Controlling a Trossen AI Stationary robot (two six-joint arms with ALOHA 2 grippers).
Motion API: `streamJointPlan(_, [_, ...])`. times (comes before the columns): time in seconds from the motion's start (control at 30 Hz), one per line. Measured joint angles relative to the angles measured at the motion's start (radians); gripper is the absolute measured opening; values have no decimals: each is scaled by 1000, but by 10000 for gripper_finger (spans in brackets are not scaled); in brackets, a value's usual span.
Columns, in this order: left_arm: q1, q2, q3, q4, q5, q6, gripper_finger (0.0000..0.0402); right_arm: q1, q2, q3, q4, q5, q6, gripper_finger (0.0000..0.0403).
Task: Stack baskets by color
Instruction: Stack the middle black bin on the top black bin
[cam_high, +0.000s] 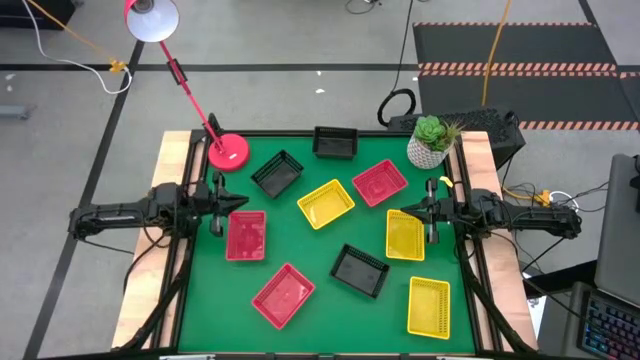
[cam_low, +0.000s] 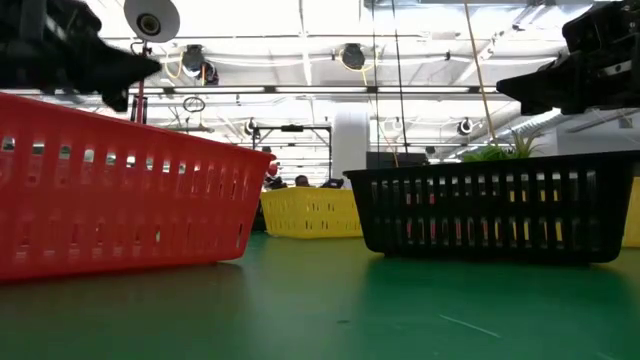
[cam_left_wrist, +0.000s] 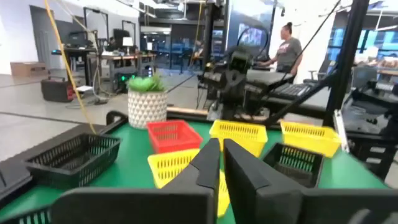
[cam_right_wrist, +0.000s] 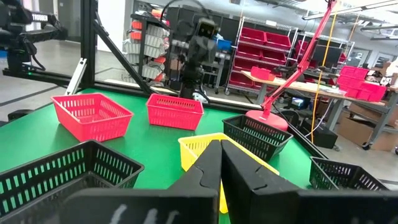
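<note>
Nothing is stacked yet. All nine baskets lie apart on the green table (cam_high: 310, 250), each on its own.

Nearest the front edge are a red basket (cam_high: 283, 295) and a yellow basket (cam_high: 429, 306). The red one is turned at a slant. The yellow one has its long side running from front to back. Just behind them a black basket (cam_high: 360, 270) sits between the two, also at a slant.

In the middle row, a red basket (cam_high: 246, 235) lies just beside the left gripper (cam_high: 216, 210), with its long side going front to back. A yellow basket (cam_high: 405, 234) lies the same way, just by the right gripper (cam_high: 432, 215). Each arm has a basket close by, so I think these two are easy first picks. Both pairs of fingers are pressed together and hold nothing. They hang above the table at its two sides.

A bit farther back, a yellow basket (cam_high: 326, 203) and a red basket (cam_high: 380, 182) sit side by side, both tilted the same way. A black basket (cam_high: 277, 173) is slanted too.

At the far edge a black basket (cam_high: 335, 143) lies with its long side across the table. The pink lamp base (cam_high: 228, 152) and the white plant pot (cam_high: 428, 150) stand in the far corners, out of the way.
</note>
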Motion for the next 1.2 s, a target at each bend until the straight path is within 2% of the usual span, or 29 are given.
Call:
streamJointPlan(0.17, [-4, 127, 181, -50, -23, 12, 3, 0, 0, 0, 0, 0, 0, 0])
streamJointPlan(0.53, [-4, 451, 670, -263, -62, 52, 4, 0, 0, 0, 0, 0, 0, 0])
streamJointPlan(1.0, [-4, 767, 1240, -519, -91, 57, 2, 0, 0, 0, 0, 0, 0, 0])
streamJointPlan(1.2, [-4, 881, 1438, -603, -99, 84, 5, 0, 0, 0, 0, 0, 0, 0])
